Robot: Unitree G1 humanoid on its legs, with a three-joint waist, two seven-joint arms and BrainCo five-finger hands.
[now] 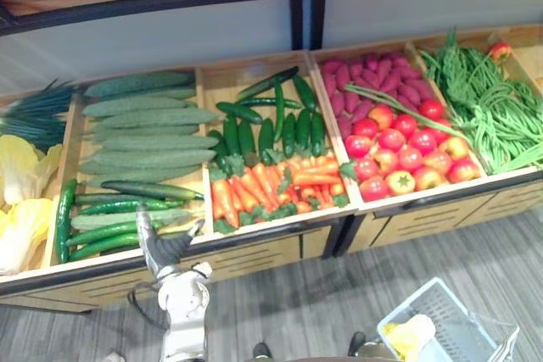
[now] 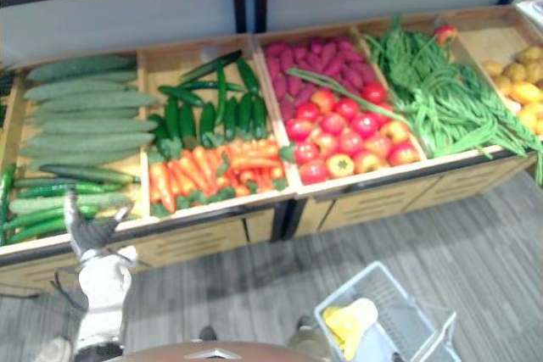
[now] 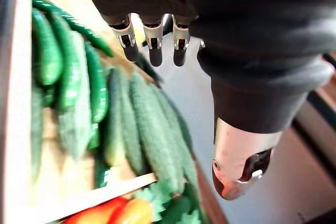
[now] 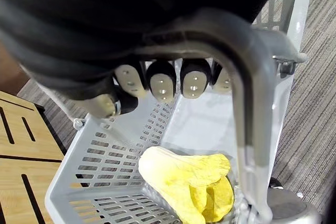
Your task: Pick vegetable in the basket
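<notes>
The left hand (image 1: 167, 247) is hovering at the front edge of the stand (image 1: 254, 256), over the bin of slender cucumbers (image 1: 106, 233). Its fingers (image 3: 153, 45) are extending straight and spread, with the thumb (image 3: 239, 169) standing apart, and it is holding nothing. From the head views the fingertips are overlapping the bin's cucumbers. Whether they are touching a cucumber cannot be told. In the left wrist view the cucumbers beyond the fingers are appearing blurred, and a corner of the carrots (image 1: 271, 188) is being cut off by the frame edge.

The right hand (image 4: 163, 82) is gripping the handle (image 4: 247, 108) of the basket (image 4: 89, 156), with its fingers curling round the grey bar from above. The dark cover is hiding the palm and most of the thumb. The basket is hanging low above the floor (image 1: 339, 294), in front of the stand and to the robot's right, and its near end is being cut off by the lower frame edge in both head views.

A yellow leafy vegetable (image 4: 186, 179) is lying inside the basket against its perforated wall. Its exact kind is hard to make out.

Tomatoes (image 1: 399, 154) and beans (image 1: 492, 108) are filling the bins further right, well apart from both hands
</notes>
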